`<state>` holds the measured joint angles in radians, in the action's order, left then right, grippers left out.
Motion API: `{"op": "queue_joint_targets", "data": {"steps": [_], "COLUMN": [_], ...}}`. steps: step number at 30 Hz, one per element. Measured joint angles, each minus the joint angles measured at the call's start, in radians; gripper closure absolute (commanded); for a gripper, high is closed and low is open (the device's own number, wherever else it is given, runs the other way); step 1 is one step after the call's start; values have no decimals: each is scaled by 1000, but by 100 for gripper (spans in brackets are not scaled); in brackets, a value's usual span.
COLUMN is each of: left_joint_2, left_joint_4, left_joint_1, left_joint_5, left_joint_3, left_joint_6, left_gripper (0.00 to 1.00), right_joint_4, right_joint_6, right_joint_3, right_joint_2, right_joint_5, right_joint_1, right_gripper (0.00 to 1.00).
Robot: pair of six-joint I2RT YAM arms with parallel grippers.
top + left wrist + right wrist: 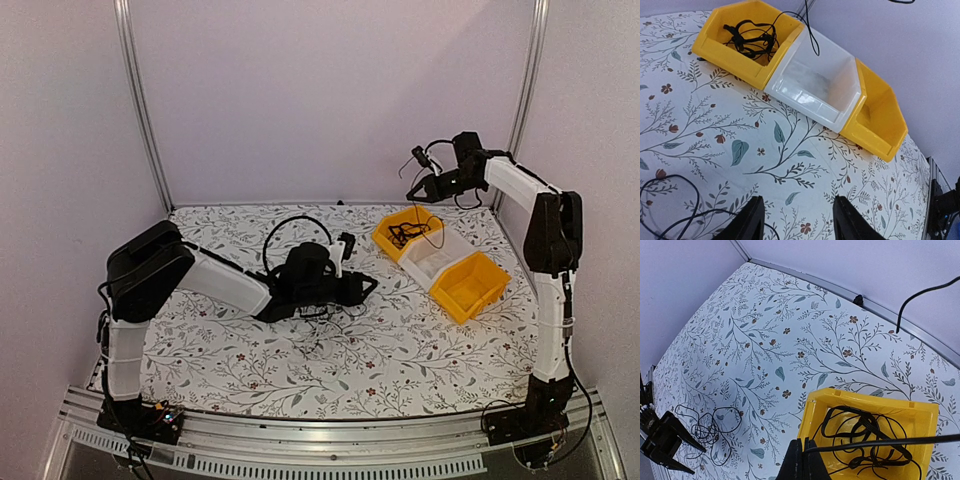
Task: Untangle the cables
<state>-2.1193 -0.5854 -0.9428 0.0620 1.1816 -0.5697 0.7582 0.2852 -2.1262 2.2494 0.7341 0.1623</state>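
A tangled bundle of thin black cables [747, 37] lies inside the first yellow plastic open-fronted bin [730, 57]. This bin is the far end of a row of three bins set side against side: next comes a translucent white plastic bin [805, 100], then a second yellow plastic bin [880, 125]. From the bundle a single thin black cable strand [880, 442] rises out of the first bin to the right pincer [801, 447]. That pincer hangs high above the row with its fingers pressed together on the strand. In the right wrist view the strand runs straight from the closed tips to the right edge of the picture. Well apart from the bins, a loose tangle of thin black cable loops [710, 430] lies flat on the floral-patterned white surface [240, 370], near its middle. The left pincer [797, 200] sits low over the surface just beside those loops. Its two black fingers [752, 220] are partly open, with only the printed surface between them. Part of one loop curves close to one finger, but whether it touches cannot be told.
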Motion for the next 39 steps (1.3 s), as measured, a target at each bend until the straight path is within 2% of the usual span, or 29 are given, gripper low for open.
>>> {"op": "queue_joint_targets", "data": {"steps": [7, 28, 34, 39], "left_joint_2": [0, 2, 34, 40], "left_joint_4": [0, -1, -5, -8], "left_joint_1": [-1, -10, -11, -13], "left_joint_5": [1, 6, 5, 5], "left_joint_3": [-11, -56, -76, -86], "left_joint_6": [0, 0, 0, 0], "left_gripper": [54, 54, 54, 54], "right_joint_4": [-58, -578, -659, -718], "right_joint_6": [-8, -117, -84, 3], "right_joint_3": [-8, 43, 11, 84], "right_joint_2": [26, 5, 66, 95], "right_joint_5": [3, 20, -66, -213], "right_joint_1": [0, 3, 33, 98], "right_gripper": [100, 100, 100, 100]}}
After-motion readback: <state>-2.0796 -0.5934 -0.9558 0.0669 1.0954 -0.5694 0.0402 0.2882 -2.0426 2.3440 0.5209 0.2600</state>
